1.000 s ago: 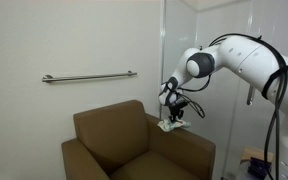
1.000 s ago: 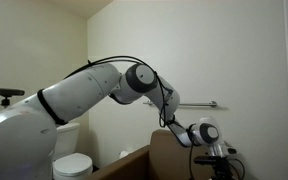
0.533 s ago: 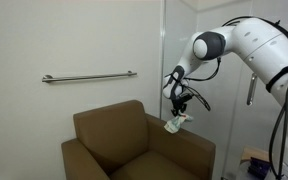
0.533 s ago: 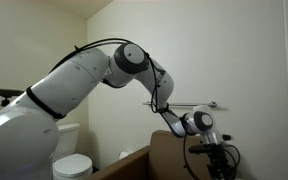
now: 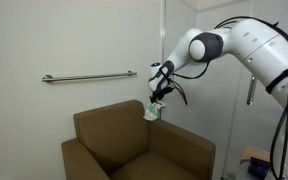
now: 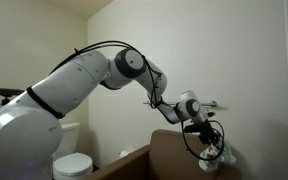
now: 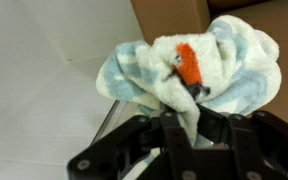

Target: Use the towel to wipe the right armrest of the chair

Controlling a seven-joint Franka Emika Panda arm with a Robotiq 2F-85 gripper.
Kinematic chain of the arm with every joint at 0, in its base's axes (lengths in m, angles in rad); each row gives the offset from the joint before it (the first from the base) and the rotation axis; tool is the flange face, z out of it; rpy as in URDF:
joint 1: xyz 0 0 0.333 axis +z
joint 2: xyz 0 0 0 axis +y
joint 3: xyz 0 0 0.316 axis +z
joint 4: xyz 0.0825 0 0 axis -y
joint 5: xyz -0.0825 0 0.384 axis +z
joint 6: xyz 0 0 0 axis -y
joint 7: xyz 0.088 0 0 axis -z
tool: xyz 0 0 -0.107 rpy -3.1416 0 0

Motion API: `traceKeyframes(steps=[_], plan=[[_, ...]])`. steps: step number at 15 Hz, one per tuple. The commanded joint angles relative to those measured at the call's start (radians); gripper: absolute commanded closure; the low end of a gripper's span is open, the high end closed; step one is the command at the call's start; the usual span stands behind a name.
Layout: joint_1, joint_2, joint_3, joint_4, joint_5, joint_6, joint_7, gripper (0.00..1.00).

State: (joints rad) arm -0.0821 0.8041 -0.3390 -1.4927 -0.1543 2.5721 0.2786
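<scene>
The pincer (image 5: 156,98) is clamped tight on the towel (image 5: 153,111). In the wrist view its dark fingers (image 7: 220,128) close around the gathered lower part of the cloth. The towel (image 7: 189,62) bunches out past them in a pale blue and white wad with an orange patch (image 7: 187,66) at its middle. In an exterior view the white arm (image 5: 229,45) reaches in from the side and holds the towel in the air by the top corner of the brown chair (image 5: 124,140). The towel hangs above the armrest (image 5: 189,146) on that side and is lifted clear of it. I cannot tell whether the cloth brushes the backrest corner. A grab bar (image 5: 88,77) runs along the wall behind. In an exterior view the towel (image 6: 213,156) hangs under the pincer (image 6: 210,146) just over the chair's (image 6: 174,160) top edge, and a toilet (image 6: 72,165) stands low beside the arm.
</scene>
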Motion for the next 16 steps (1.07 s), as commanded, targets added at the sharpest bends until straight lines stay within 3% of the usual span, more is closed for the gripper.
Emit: traceKeyframes(steps=[1, 4, 7, 11, 16], plan=[[-0.067, 0.178, 0.061, 0.173, 0.075, -0.04, 0.023, 0.93], [-0.084, 0.261, 0.072, 0.182, 0.095, -0.095, 0.005, 0.93], [-0.078, 0.286, 0.053, 0.115, 0.089, -0.132, 0.018, 0.93], [-0.057, 0.185, 0.036, -0.031, 0.079, -0.137, 0.016, 0.93], [-0.042, -0.008, -0.076, -0.215, 0.051, -0.108, 0.047, 0.93]])
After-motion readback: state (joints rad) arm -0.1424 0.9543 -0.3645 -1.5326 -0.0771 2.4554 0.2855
